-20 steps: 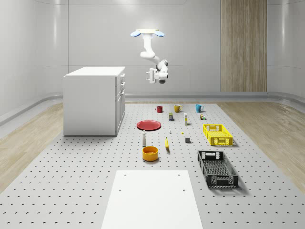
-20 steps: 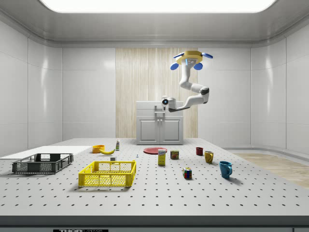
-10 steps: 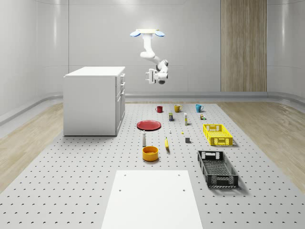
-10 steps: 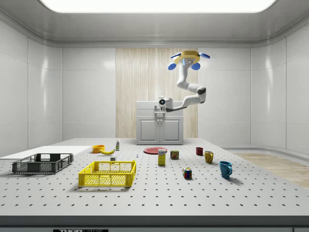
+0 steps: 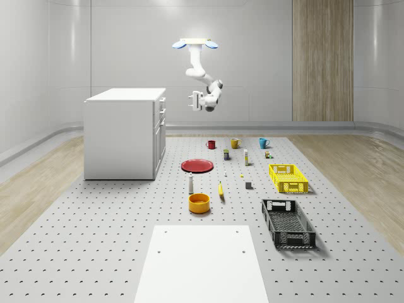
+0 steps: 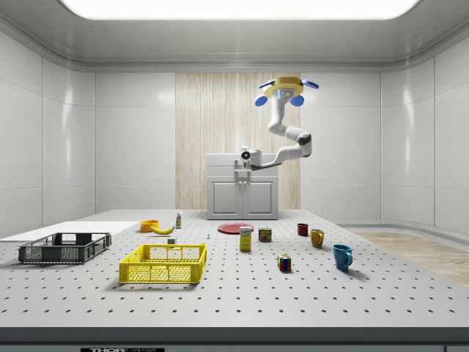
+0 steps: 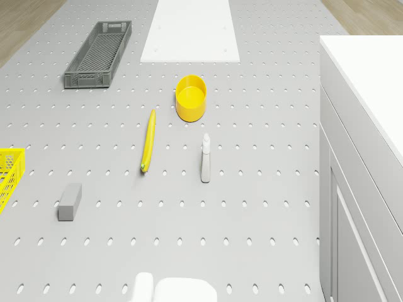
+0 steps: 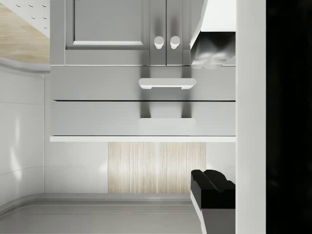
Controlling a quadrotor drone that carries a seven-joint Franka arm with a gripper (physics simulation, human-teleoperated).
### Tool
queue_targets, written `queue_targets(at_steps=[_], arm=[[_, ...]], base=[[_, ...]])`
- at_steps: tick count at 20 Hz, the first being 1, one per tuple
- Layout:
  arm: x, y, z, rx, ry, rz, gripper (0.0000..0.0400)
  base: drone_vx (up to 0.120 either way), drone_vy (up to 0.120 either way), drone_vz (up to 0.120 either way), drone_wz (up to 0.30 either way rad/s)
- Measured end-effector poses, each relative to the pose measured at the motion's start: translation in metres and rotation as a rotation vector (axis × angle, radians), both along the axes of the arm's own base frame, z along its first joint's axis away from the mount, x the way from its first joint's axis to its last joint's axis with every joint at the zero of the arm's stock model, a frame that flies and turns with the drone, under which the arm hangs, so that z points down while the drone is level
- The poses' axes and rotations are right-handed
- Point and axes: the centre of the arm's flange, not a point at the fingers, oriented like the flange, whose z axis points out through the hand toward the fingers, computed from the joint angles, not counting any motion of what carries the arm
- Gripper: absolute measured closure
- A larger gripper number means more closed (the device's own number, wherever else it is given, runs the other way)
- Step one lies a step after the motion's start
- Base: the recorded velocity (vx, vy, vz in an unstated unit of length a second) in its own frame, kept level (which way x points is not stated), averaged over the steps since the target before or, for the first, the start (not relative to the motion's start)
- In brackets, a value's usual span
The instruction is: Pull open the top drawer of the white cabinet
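1. Since 1.0 s ago: in the whole-scene view the gripper has edged toward the white cabinet. In the side view the drone has shifted slightly to that view's left. The objects on the table are unchanged.
2. Whole-scene view: the drone hovers above cabinet-top height, off the cabinet's drawer side and over the far part of the table. The arm hangs down and bends toward the cabinet. The gripper is level with the top drawer, near it but apart, with clear air between them. The drawer front sits flush, closed. Finger spacing cannot be read from this view.
3. Side view: this camera faces the cabinet front-on, so the gap to it is lost. The gripper overlaps the drawer band just below the cabinet top. The red plate lies on the table in front of the cabinet.
4. Drone view: the cabinet appears as a white top and grey front. On the table are the yellow bowl, banana, bottle, grey block and black crate.
5. Wrist view: the cabinet appears inverted. The top drawer lies next to the cabinet's top edge, with its handle ahead. The second drawer's handle and two door knobs lie beyond. The gripper is spread wide, its fingers well apart and gripping nothing. No contact with the handle.
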Motion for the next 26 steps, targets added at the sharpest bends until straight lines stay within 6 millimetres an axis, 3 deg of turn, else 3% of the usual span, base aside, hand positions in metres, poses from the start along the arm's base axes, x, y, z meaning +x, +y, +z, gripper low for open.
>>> queue_targets(at_steps=[11,19,26], arm=[[0.0,0.056,-0.003,0.0,0.0,0.0,0.0095],[0.0,0.071,-0.031,0.001,0.0,0.0,0.0095],[0.0,0.089,-0.041,0.001,0.0,0.0,0.0095]], base=[[0.0,0.0,0.0,0.0],[0.0,0.0,0.0,0.0],[0.0,0.0,0.0,0.0]])
